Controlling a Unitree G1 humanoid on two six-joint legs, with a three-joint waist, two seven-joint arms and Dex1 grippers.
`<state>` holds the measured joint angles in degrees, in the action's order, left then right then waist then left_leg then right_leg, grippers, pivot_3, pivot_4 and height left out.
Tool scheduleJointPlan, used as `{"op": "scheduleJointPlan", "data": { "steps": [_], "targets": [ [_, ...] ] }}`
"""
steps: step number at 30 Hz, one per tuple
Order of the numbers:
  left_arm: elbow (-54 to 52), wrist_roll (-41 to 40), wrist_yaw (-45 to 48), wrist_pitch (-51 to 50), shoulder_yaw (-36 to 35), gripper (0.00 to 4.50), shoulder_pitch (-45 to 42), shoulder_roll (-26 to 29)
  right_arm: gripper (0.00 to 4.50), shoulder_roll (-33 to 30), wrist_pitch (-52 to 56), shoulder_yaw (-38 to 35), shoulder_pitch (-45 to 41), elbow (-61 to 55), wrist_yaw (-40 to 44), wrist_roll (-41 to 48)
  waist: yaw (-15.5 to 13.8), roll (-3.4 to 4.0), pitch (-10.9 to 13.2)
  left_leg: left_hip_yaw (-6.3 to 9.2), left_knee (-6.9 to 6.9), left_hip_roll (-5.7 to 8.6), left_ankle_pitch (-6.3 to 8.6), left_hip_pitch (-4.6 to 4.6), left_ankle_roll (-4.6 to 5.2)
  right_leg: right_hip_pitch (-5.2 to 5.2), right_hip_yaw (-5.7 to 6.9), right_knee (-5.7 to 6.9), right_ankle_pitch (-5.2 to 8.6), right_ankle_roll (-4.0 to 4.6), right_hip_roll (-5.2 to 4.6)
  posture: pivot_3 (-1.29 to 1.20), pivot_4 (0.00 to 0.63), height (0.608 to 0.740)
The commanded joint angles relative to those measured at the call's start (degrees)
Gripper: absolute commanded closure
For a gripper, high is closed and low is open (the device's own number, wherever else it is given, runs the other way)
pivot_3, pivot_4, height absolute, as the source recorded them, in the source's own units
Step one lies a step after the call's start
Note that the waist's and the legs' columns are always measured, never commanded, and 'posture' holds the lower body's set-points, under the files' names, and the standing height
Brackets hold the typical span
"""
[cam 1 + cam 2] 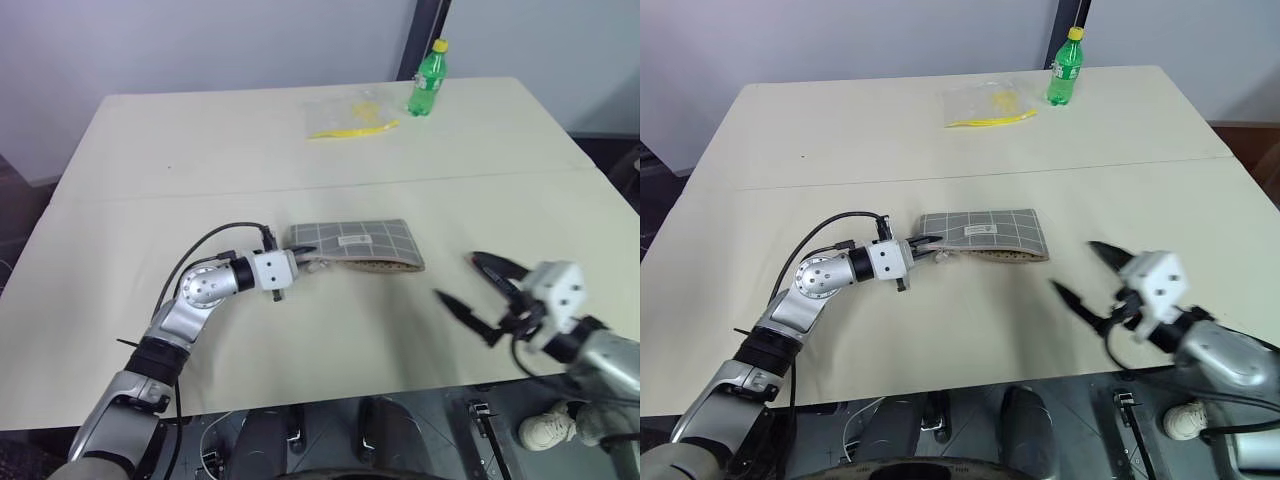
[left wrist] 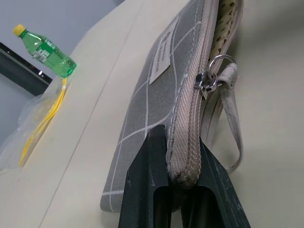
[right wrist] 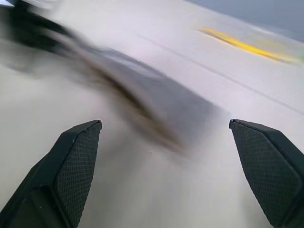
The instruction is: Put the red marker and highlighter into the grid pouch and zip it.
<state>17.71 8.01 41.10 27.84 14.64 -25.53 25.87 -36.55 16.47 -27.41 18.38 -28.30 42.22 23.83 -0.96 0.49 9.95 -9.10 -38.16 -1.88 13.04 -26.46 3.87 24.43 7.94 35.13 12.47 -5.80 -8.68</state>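
Note:
The grey grid pouch (image 1: 362,240) lies flat in the middle of the table, its near edge gaping so that dotted lining shows. My left gripper (image 1: 300,260) is shut on the pouch's left end; in the left wrist view the two black fingers (image 2: 149,161) pinch the zip seam at the corner, just short of the metal zip pull (image 2: 208,83). My right gripper (image 1: 455,277) hangs open and empty to the right of the pouch, near the table's front edge, clear of it. The red marker is partly in view by my right gripper's upper finger; the highlighter is hidden or out of view.
A clear plastic bag with yellow contents (image 1: 350,113) lies at the far side of the table, with a green bottle (image 1: 427,78) upright next to it. A seam runs across the table (image 1: 150,160) behind the pouch.

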Motion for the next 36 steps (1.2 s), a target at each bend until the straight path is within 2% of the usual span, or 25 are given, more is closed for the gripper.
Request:
{"op": "scheduleJointPlan", "data": {
  "steps": [1,4,8,14,17,19,23,24,31,33,36],
  "targets": [
    [0.0,-0.7,0.0,1.2,0.0,4.5,-0.8,-0.4,0.02,-2.1,-0.8,-5.9,2.8,4.0,-0.3,-2.1,0.1,0.0,0.0,0.0,0.01,0.01,0.0,-0.01,0.0,0.02,0.0,0.0,0.0,0.0,0.0,0.0,0.15,0.74],
    [0.7,-0.4,-0.1,1.7,0.2,4.5,-1.3,-0.7,0.02,-3.5,2.9,-6.4,2.3,7.0,-1.6,-2.2,0.5,0.04,0.0,-0.02,0.05,-0.02,0.0,-0.01,0.0,0.01,-0.02,0.01,0.01,0.0,0.01,0.0,0.15,0.74],
    [1.6,0.1,0.1,2.3,0.6,4.5,-2.2,-1.0,0.02,-5.3,4.8,-3.2,1.4,12.8,-2.3,-5.5,0.3,0.04,0.0,0.0,0.04,-0.05,-0.01,0.03,-0.02,0.05,-0.01,0.03,0.02,0.02,0.02,0.0,0.15,0.74],
    [1.3,0.3,-0.1,2.3,0.3,4.5,-2.1,-0.7,0.02,-4.9,11.7,-2.4,-5.2,18.4,-4.6,-2.9,0.2,0.05,0.0,0.0,0.04,-0.01,-0.01,0.0,0.0,0.06,-0.02,0.0,0.01,0.02,-0.01,0.0,0.15,0.74],
    [0.7,0.3,-0.3,2.0,0.1,4.5,-1.8,-0.4,0.79,-5.5,15.0,-1.7,-6.3,19.1,-3.2,-1.4,0.2,0.05,0.0,0.01,0.04,-0.01,-0.01,0.0,0.01,0.04,-0.01,0.01,0.01,0.02,-0.01,0.0,0.15,0.74],
    [0.6,0.4,-0.4,1.9,0.0,4.5,-1.8,-0.3,1.75,-5.4,16.3,-1.5,-6.7,18.4,-2.4,-0.2,0.2,0.05,0.0,0.0,0.04,-0.01,-0.01,0.0,0.01,0.02,-0.01,0.01,0.01,0.02,-0.01,0.0,0.15,0.74],
    [0.4,0.5,-0.7,1.7,0.1,4.5,-1.7,-0.3,3.93,-6.8,19.4,-0.1,-4.0,13.3,1.1,1.9,0.2,0.06,0.0,0.0,0.04,-0.01,-0.01,0.0,0.01,0.0,-0.01,0.02,0.01,0.01,0.0,0.0,0.15,0.74],
    [0.4,0.6,-0.7,1.6,0.1,4.5,-1.7,-0.4,4.21,-7.0,19.8,-0.1,-3.7,11.4,1.4,2.4,0.2,0.05,0.0,0.0,0.04,-0.01,-0.01,0.0,0.01,0.01,-0.01,0.02,0.01,0.01,0.0,0.0,0.15,0.74],
    [1.7,1.2,-0.8,1.8,0.5,4.5,-2.8,-1.0,4.19,-8.3,28.7,-2.6,-5.4,-7.0,6.2,21.4,0.2,0.05,0.0,0.02,0.03,-0.04,-0.01,-0.01,0.01,-0.06,-0.02,0.07,0.0,-0.01,0.02,0.0,0.15,0.74],
    [2.0,1.4,-0.7,1.9,0.6,4.5,-3.2,-1.3,4.19,-9.6,30.0,-1.0,-5.4,-10.0,6.4,22.9,0.0,0.03,0.0,0.07,0.03,-0.03,-0.01,-0.01,0.01,0.01,0.0,0.03,0.02,0.01,0.01,0.0,0.15,0.74],
    [2.0,1.5,-0.6,1.7,0.8,4.5,-3.8,-1.7,4.19,-11.7,28.6,5.2,-6.1,-10.8,4.2,17.1,0.1,-0.01,0.0,0.08,0.03,0.02,0.04,-0.03,0.07,0.0,0.0,-0.1,0.02,0.02,-0.03,0.0,0.15,0.74]
  ]
}}
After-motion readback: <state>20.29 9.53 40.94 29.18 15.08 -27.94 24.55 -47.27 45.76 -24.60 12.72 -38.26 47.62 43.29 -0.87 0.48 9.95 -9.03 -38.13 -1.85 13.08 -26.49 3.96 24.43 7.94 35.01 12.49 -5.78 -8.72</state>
